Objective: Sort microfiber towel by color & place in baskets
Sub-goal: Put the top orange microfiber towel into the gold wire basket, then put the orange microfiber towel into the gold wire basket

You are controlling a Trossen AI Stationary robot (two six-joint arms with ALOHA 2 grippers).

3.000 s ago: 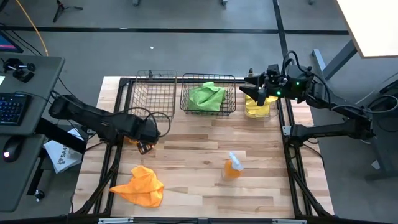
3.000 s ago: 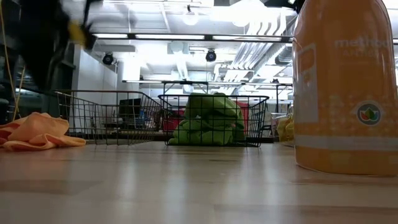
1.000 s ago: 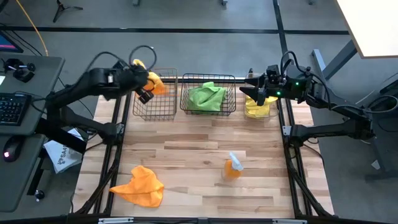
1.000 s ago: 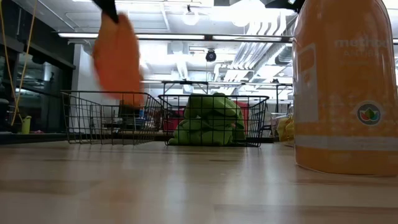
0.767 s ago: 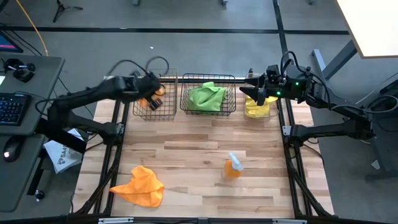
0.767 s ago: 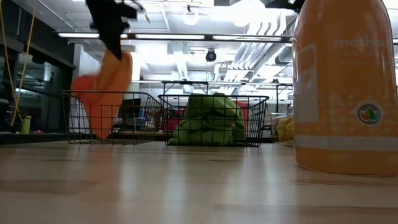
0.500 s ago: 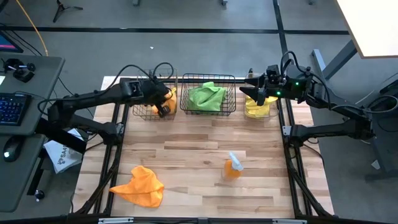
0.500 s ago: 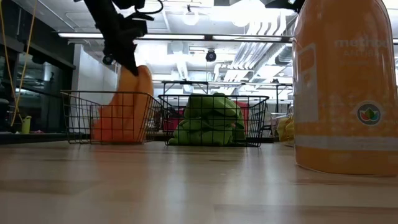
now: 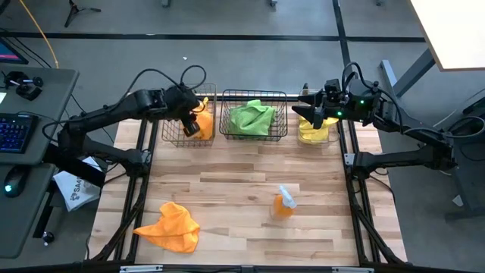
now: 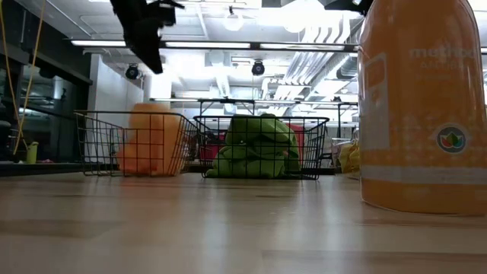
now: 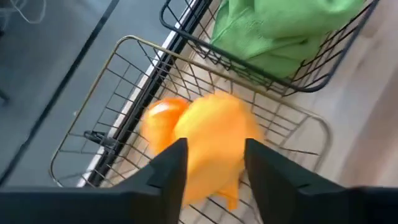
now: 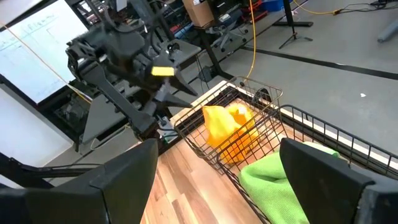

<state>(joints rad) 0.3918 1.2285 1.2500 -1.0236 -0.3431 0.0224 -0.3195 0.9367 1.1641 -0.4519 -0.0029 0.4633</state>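
The left gripper (image 9: 189,121) hung above the left wire basket (image 9: 173,130) at the upper left of the overhead frame, fingers spread and empty, an orange towel (image 9: 203,121) released beneath it and slumped against the basket's right-hand wall. Nearest the overhead frame's lower edge, a second orange towel (image 9: 172,227) lay crumpled on the bare desk (image 9: 235,189) at lower left, unsorted, well apart from an orange spray bottle (image 9: 284,202) standing right of centre. Beyond them, the middle wire basket (image 9: 281,131) held a green towel (image 9: 251,118), and at upper right a clear bin (image 9: 327,137) held a yellow towel (image 9: 309,127), one colour to each container. The right gripper (image 9: 312,108) waited over that bin, fingers apart, holding nothing.
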